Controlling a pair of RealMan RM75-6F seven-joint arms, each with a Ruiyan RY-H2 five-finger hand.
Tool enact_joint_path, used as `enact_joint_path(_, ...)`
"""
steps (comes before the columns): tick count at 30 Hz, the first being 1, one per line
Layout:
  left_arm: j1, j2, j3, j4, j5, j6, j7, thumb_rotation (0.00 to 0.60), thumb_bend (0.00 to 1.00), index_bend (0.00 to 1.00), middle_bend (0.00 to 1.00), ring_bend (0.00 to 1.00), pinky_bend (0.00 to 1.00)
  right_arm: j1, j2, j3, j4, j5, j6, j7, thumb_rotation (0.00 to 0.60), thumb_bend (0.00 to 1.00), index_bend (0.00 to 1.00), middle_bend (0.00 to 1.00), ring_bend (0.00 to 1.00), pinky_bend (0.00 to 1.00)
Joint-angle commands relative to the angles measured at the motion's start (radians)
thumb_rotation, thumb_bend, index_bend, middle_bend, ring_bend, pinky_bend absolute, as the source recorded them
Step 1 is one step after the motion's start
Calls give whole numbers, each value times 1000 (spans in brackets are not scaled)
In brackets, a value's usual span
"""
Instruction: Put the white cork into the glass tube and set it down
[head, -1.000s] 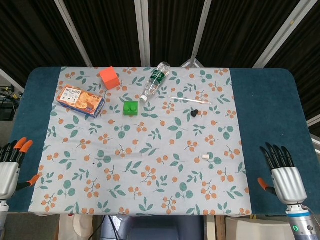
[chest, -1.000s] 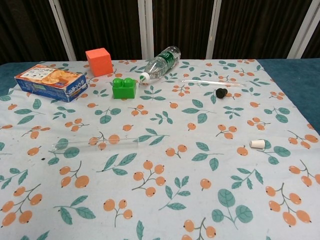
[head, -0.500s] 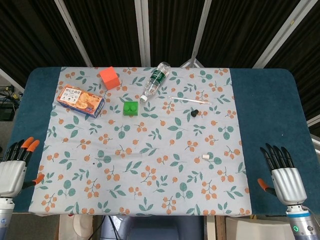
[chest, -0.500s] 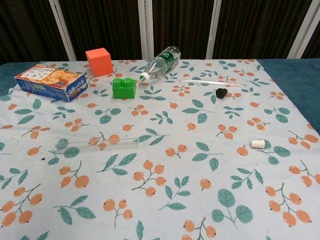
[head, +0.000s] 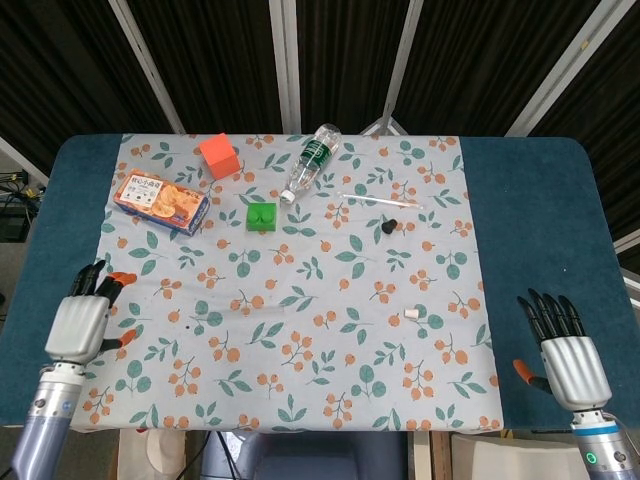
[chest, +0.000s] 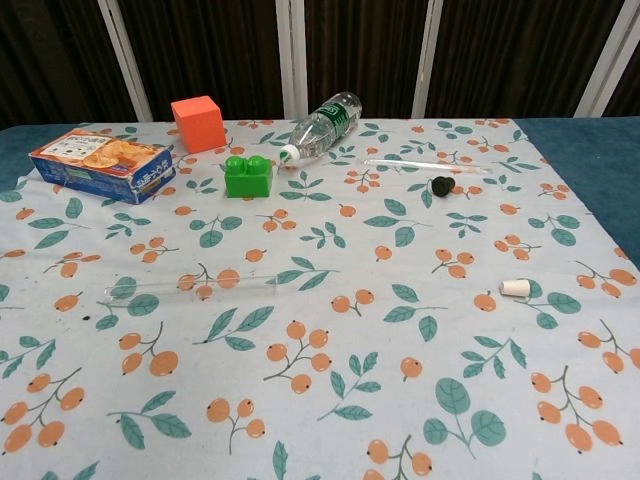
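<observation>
floral tablecloth (chest: 330, 420) | glass tube (chest: 190, 289) flat, long axis left-right | white cork (chest: 515, 288) apart

The left hand (head: 80, 322) hovers at the near left of the surface, back of the hand up, its fingers partly bent and slightly apart, pointing away from the robot — it holds nothing. Its forearm runs down to the lower left corner of the head view. The right hand (head: 570, 355) sits at the near right, back up, fingers extended and spread, thumb out to the side — also empty. The chest view shows neither hand.
</observation>
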Motion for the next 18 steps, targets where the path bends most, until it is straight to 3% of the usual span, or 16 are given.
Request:
enact_joint_path(1, -82, -113, -53, 25, -108, -49, 133, 600, 206, 246, 263, 0, 0, 1, 2, 1, -2, 2, -2, 0, 600, 250, 0, 0, 0, 0)
enact_joint_path(18, -201, -355, -66, 133, -274, -49, 339, 600, 296, 398, 334, 0, 0, 1, 20, 0, -6, 10, -9, 27, 600, 250, 0, 0, 0, 0)
